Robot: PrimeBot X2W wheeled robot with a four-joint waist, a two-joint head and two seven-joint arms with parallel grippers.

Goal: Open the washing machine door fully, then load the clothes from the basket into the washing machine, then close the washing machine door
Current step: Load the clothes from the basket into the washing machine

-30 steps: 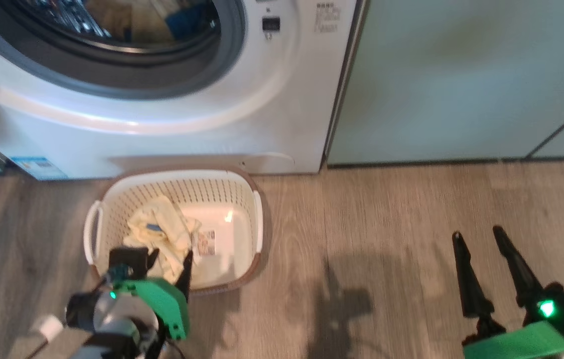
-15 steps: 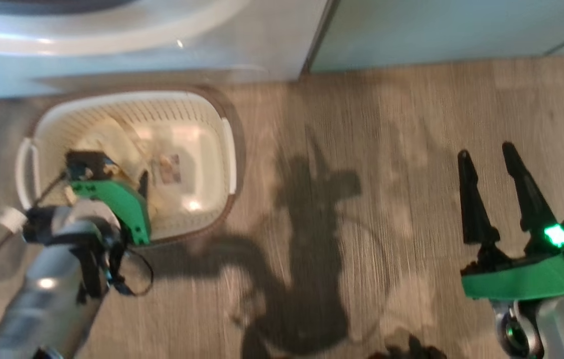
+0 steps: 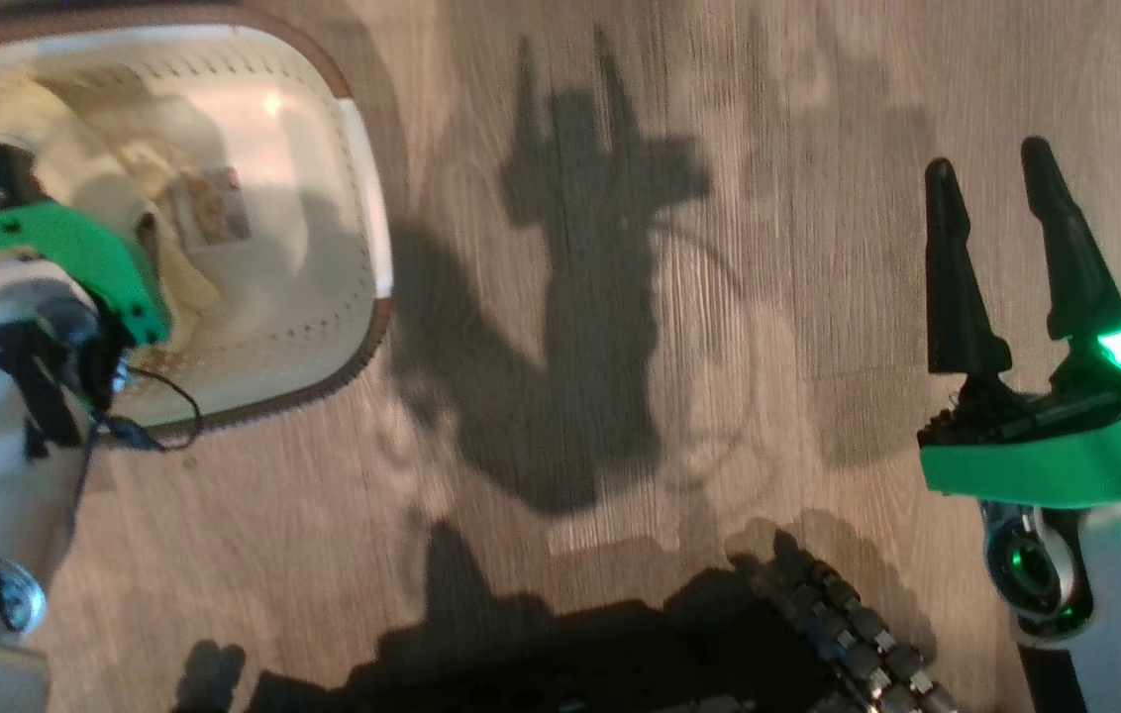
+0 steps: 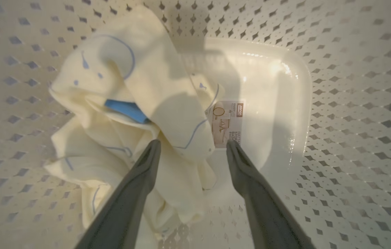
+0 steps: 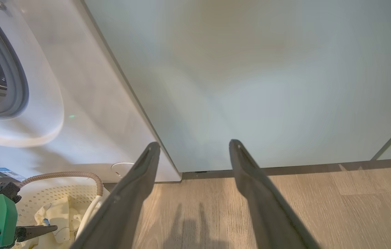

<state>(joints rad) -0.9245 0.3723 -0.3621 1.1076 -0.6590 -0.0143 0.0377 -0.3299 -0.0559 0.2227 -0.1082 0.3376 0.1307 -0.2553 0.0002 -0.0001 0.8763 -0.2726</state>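
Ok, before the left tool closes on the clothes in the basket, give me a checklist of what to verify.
1. Left tool open: ok, fingers spread wide.
2. Soft pale yellow-cream clothes with blue trim between its fingers: ok, a fold lies there.
3. Fingers low enough to pinch cloth: cannot tell.
4. Fingers clear of the cream-white perforated plastic basket's wall: ok.
5. Right tool open, empty, above the wooden floor: ok.
6. White washing machine's door fully open: cannot tell.

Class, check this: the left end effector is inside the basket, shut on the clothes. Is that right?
No: the left end effector is open, not shut on the clothes. The left wrist view shows this, inside the basket.
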